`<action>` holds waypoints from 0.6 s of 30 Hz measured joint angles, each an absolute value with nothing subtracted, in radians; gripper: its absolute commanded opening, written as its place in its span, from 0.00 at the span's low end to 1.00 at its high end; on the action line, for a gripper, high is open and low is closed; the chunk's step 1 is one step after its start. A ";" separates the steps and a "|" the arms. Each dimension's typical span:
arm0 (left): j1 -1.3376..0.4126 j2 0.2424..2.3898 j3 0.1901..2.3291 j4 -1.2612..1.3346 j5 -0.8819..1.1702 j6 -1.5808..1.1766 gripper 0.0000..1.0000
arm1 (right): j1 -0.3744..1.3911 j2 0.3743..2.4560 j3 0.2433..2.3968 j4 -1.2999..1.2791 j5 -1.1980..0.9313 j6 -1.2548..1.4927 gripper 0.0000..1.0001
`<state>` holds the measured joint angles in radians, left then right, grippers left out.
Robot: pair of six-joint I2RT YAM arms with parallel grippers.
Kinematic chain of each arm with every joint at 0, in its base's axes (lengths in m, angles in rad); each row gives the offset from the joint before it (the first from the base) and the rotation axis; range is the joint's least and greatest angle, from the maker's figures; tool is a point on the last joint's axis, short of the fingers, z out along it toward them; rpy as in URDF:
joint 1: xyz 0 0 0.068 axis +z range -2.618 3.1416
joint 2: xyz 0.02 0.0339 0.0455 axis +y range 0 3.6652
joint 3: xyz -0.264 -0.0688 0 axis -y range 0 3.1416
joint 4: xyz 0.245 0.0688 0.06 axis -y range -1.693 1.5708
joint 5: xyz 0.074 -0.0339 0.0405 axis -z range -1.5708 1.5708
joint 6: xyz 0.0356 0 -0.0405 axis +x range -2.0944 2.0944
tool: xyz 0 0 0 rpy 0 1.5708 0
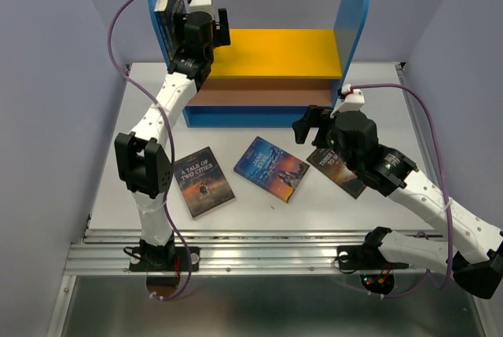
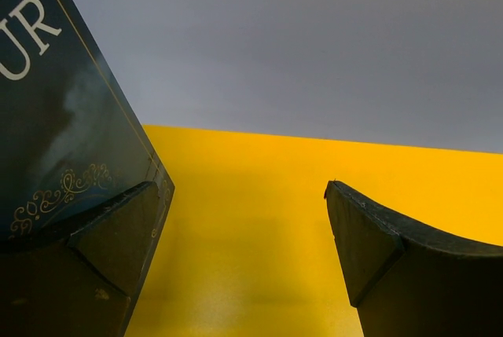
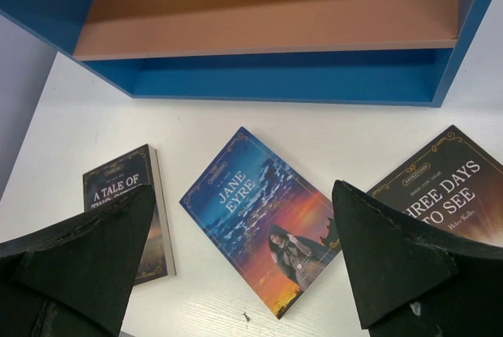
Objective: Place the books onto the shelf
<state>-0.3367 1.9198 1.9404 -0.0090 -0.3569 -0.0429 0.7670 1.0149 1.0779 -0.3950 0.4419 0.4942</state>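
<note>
Top external: books on the shelf (image 1: 275, 53) — A Tale of Two Cities (image 1: 203, 181), Jane Eyre (image 1: 271, 168), Three Days to See (image 3: 452, 188) left on the bench (image 1: 259, 215) — left fingers (image 2: 102, 250) and right fingers (image 3: 393, 258) released.

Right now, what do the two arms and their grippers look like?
The left arm and right arm have white links with black joint housings. A mauve cable loops along each. The left gripper and right gripper have black wedge-shaped fingers.
</note>
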 measured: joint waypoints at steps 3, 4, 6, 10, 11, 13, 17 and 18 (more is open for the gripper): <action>-0.334 1.906 1.925 0.010 -0.327 -0.050 0.99 | 0.767 1.015 1.078 -0.395 0.442 0.494 1.00; -0.332 1.897 1.920 0.015 -0.312 -0.053 0.99 | 0.767 1.015 1.078 -0.395 0.442 0.494 1.00; -0.331 1.879 1.903 0.027 -0.287 -0.059 0.99 | 0.767 1.015 1.078 -0.395 0.442 0.494 1.00; -0.328 1.834 1.889 0.046 -0.229 -0.073 0.99 | 0.767 1.015 1.078 -0.395 0.442 0.494 1.00; -0.328 1.823 1.889 0.050 -0.216 -0.076 0.99 | 0.767 1.015 1.078 -0.395 0.442 0.494 1.00; -0.327 1.802 1.889 0.055 -0.191 -0.082 0.99 | 0.767 1.015 1.078 -0.395 0.442 0.494 1.00; -0.327 1.745 1.889 0.057 -0.125 -0.096 0.99 | 0.767 1.019 1.078 -0.395 0.441 0.493 1.00; -0.327 1.734 1.889 0.057 -0.115 -0.097 0.99 | 0.767 1.020 1.078 -0.395 0.441 0.493 1.00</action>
<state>-0.3267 1.7336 1.8889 0.0566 -0.1150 -0.0975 0.7670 1.0203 1.0779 -0.3946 0.4412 0.4934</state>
